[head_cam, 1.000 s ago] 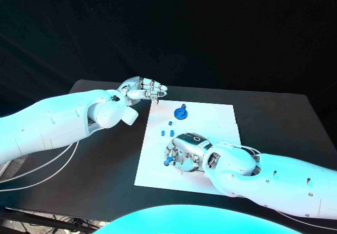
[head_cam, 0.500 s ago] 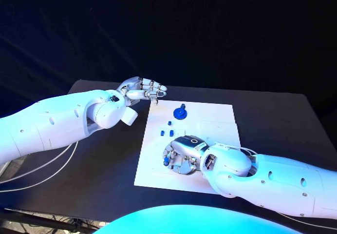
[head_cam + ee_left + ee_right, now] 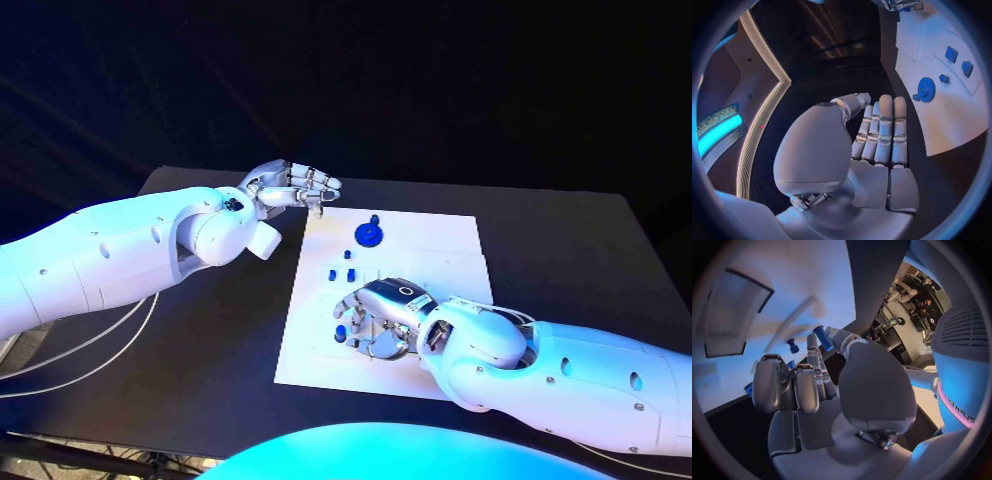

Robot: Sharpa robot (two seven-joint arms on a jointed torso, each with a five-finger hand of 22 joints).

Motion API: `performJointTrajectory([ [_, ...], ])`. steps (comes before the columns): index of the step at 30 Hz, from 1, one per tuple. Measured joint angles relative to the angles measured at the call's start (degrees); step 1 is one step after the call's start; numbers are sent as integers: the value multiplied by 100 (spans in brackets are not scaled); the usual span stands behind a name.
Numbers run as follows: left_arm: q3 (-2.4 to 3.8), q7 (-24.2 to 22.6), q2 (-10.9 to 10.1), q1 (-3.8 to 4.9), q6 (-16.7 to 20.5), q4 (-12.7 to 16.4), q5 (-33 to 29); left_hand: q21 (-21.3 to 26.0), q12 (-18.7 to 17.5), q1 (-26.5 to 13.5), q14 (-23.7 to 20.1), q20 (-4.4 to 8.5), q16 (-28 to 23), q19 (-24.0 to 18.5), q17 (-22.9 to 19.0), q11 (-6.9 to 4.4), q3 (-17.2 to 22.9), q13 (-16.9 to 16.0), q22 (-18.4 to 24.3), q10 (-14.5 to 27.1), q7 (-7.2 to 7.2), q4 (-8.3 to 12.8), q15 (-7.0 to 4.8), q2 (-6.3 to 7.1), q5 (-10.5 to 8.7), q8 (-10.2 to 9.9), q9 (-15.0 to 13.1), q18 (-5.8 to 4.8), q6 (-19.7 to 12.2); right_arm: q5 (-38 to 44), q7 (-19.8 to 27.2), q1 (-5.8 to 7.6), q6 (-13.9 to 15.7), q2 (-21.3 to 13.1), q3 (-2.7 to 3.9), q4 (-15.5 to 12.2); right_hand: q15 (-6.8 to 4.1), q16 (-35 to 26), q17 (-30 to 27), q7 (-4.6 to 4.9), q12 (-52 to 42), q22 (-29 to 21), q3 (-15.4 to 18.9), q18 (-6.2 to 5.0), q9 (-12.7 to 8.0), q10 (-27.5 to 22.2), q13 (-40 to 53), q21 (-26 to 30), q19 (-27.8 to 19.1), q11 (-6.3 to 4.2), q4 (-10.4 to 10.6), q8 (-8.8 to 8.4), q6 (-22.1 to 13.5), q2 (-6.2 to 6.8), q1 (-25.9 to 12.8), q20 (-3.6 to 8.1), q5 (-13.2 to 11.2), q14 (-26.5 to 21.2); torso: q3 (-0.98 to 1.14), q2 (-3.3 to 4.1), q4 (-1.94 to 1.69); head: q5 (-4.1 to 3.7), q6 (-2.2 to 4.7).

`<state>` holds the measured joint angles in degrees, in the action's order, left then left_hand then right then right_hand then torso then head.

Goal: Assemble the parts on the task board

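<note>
Right hand (image 3: 378, 318) sits low over the near part of the white task board (image 3: 447, 240), at about 6 o'clock on the board. Its fingers are curled down toward the board. In the right wrist view the right hand (image 3: 826, 390) has a small blue peg (image 3: 822, 338) pinched between its thumb and a fingertip. The peg stands tilted above the white board. Another small blue peg (image 3: 792, 345) stands on the board just beside the fingers. In the head view a bit of blue (image 3: 342, 331) peeks out at the 9 o'clock side of this hand.

Left hand (image 3: 293, 186) hangs in the air near the far left corner of the board, at about 11 o'clock. Its fingers are held nearly straight. The left wrist view shows the left hand (image 3: 873, 150) with its fingers held flat and close together, and nothing is in them.

A round blue gear (image 3: 371, 233) lies on the far part of the board, at about 12 o'clock. Two little blue blocks (image 3: 340, 271) lie side by side near the middle of the board, between the gear and the right hand. One more tiny blue piece (image 3: 348, 253) lies between the gear and the blocks. The board rests on the black table (image 3: 577, 250).
</note>
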<state>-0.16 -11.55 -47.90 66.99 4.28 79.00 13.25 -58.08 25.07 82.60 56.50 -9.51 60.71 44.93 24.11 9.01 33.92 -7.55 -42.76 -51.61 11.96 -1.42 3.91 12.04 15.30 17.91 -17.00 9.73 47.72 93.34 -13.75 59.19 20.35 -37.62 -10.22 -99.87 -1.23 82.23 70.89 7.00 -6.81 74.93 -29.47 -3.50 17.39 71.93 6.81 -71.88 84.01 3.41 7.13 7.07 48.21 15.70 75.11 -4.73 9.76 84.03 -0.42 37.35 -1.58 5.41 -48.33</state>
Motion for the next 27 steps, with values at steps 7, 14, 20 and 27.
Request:
performJointTrajectory([
  [7, -1, 5, 4, 0, -8, -6, 0, 0, 0, 0, 0, 0, 0, 0, 0, 0, 0, 0, 0, 0, 0, 0, 0, 0, 0, 0, 0, 0, 0, -136, 88, 91, 515, -387, 93, -346, 0, 0, 8, -80, 0, -1, 428, 0, -54, 2, 74, -13, -1, -35, 47, -111, -229, -99, 148, 28, 21, 0, -1, -6, 7, -58, 54],
  [14, -12, 9, 1, 0, -18, -12, 0, 31, 21, 0, 0, 0, 0, 0, -17, -31, -24, 12, 12, 31, 21, 24, 0, 0, 0, 0, 0, 0, -21, -782, 208, 388, 710, -997, 136, -638, -21, 25, 44, 80, -138, -1, 512, 0, 17, 136, 173, -32, 0, -33, 70, 61, 134, -132, 292, 44, 56, -21, -3, -11, 7, -173, 119],
  [20, -31, 12, -25, 0, -21, -11, 0, 31, 21, 0, 0, 0, 0, 0, -16, -31, -24, 12, 12, 31, 20, 24, 0, 0, 0, 0, 0, 0, -21, -1756, 238, 616, 630, -1762, 144, -817, -13, 156, 269, 68, -998, -1, 857, 0, 147, 599, 880, -234, 0, -76, 195, 453, 577, -11, 206, 44, 192, -12, -4, -19, 17, -338, 165],
  [27, -55, 13, -38, -1, -20, 31, 0, 29, 21, 0, 0, 0, 0, 0, -16, -31, -24, 12, 12, 31, 20, 24, 0, 0, 0, 0, 0, 0, -21, -2343, -2, 710, 250, -2483, 118, -932, -55, 261, 402, -65, -4453, -2, 1699, 0, 512, 673, 4309, -423, 0, -187, 587, 1168, 545, -137, 30, 85, 257, -12, -3, -34, 34, -576, 203],
])
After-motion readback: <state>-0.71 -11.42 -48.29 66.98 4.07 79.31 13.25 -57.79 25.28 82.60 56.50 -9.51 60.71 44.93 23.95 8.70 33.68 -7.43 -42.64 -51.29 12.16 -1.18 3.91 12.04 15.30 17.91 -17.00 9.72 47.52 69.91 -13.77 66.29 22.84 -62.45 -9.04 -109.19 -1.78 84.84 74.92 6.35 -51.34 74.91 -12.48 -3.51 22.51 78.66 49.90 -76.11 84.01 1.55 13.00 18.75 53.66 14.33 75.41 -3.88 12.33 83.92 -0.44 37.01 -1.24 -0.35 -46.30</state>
